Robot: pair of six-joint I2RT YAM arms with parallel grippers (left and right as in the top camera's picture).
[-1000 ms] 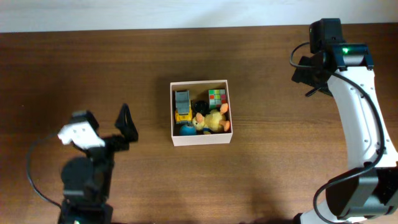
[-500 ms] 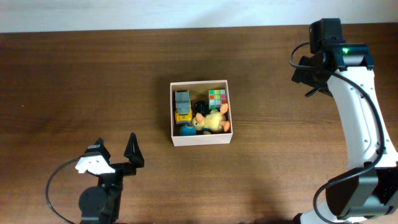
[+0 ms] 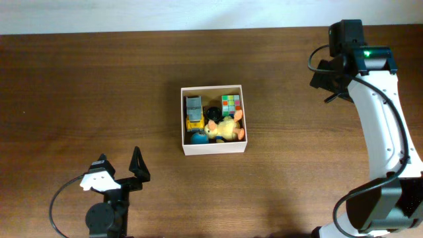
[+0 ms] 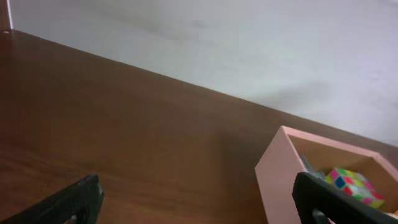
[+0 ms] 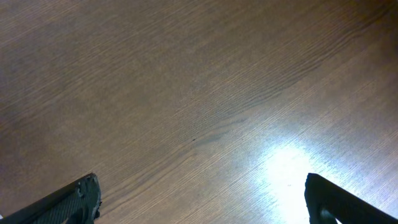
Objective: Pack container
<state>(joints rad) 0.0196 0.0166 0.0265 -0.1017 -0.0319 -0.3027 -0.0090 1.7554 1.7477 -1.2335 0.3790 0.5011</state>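
Both left end effector (image 3: 119, 162) and right end effector (image 5: 199, 202) gape wide. Only overhead shows me the yellow plush toy (image 3: 229, 129) in the square white cardboard box (image 3: 213, 149); left has retreated.

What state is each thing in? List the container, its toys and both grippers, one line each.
container: lidless, holding toys
toy truck: inside container
puzzle cube: inside container
yellow plush: inside container
left gripper: open, empty
right gripper: open, empty

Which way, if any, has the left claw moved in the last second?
Yes. The left gripper has drawn back toward the overhead view's bottom edge, away from the container.
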